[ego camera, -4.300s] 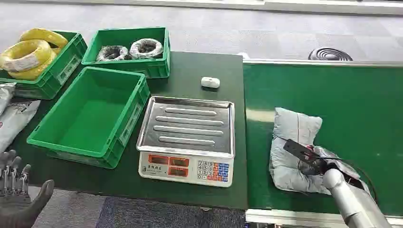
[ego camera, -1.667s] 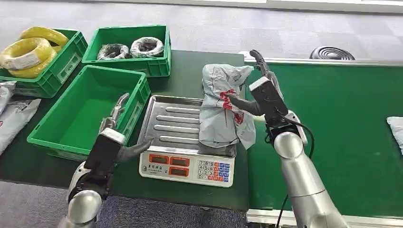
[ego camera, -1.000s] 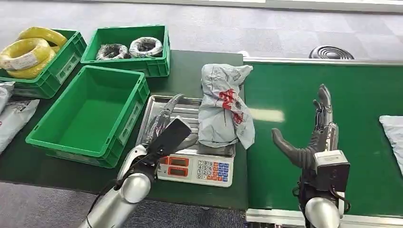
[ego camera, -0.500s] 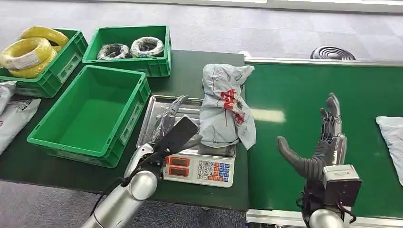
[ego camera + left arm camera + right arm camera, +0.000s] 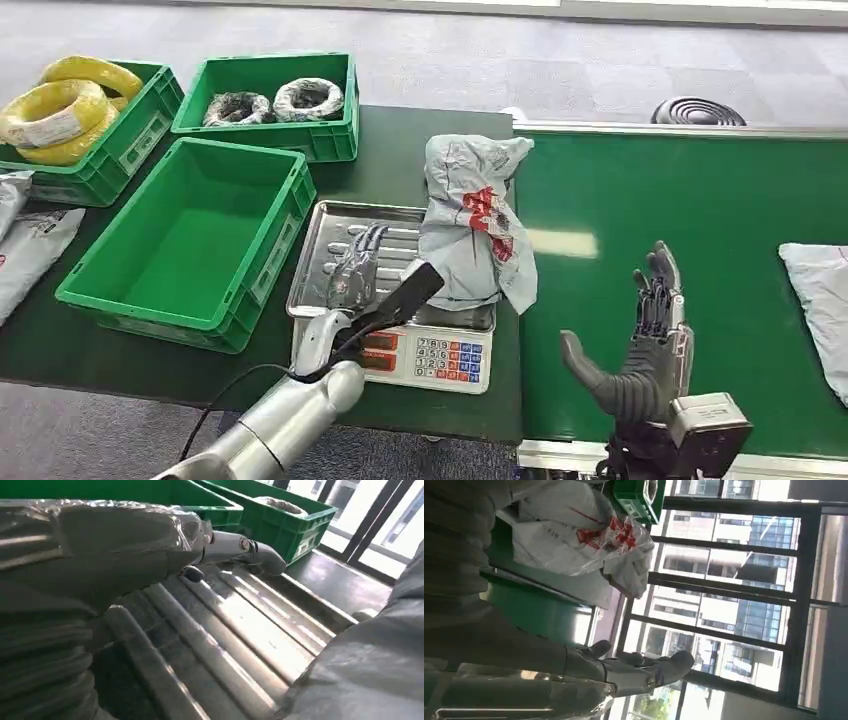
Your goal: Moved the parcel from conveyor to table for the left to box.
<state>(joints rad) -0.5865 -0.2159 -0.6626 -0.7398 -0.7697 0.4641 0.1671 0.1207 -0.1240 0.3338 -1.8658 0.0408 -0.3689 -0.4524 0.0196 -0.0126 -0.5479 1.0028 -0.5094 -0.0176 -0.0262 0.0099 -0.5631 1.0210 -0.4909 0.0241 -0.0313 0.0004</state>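
At the far left edge of the table (image 5: 410, 150) lie pale bags (image 5: 25, 250), and behind them a green crate of yellow cable coils (image 5: 70, 105). Next to it stands a second crate with dark wire coils (image 5: 272, 102), and in front of both an empty green bin (image 5: 185, 240). Just right of the bin sits the scale (image 5: 400, 290) with its ribbed steel pan; the left hand (image 5: 358, 270) hovers low over the pan's near left part, fingers spread and holding nothing — the left wrist view has the fingertips (image 5: 260, 557) just above the ridges. The grey parcel (image 5: 470, 225), marked in red, lies crumpled on the pan's right side, overhanging the edge toward the conveyor (image 5: 700, 200). Over the belt's near edge the right hand (image 5: 640, 345) stands upright, palm open, fingers apart, empty — well apart from the parcel. A second grey parcel (image 5: 818, 300) rests on the belt at the far right.
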